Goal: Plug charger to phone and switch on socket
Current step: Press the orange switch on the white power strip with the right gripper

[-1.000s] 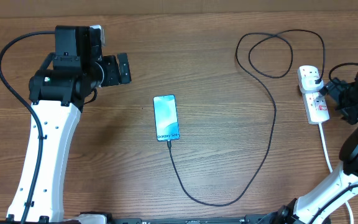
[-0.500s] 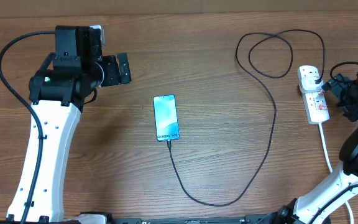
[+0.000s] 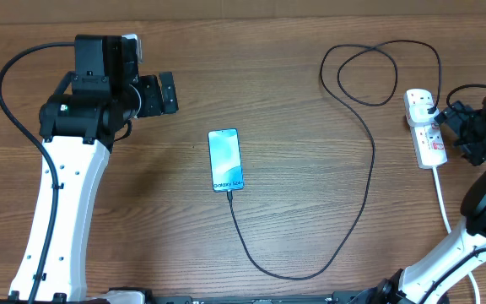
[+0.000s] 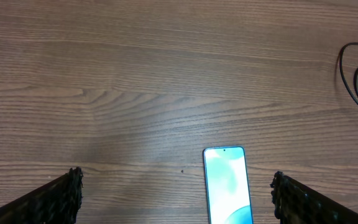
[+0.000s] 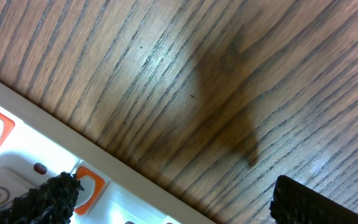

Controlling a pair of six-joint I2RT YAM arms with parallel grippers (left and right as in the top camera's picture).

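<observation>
The phone [image 3: 225,160] lies mid-table with its light-blue screen lit; it also shows in the left wrist view [image 4: 227,184]. The charger cable [image 3: 357,203] runs from the phone's bottom edge, curves right, loops at the back and ends in a white charger plug [image 3: 429,105] seated in the white power strip [image 3: 426,135]. My right gripper [image 3: 452,127] is open, with one fingertip over the strip's edge by an orange-red switch [image 5: 87,186]. My left gripper [image 3: 164,93] is open and empty, up and left of the phone.
The strip's thick white lead [image 3: 441,198] runs toward the front right. The left arm's black cable [image 3: 11,76] arcs at the far left. Bare wood lies between the phone and the strip.
My right gripper has barely moved at the power strip. The left arm, phone and cable have not moved.
</observation>
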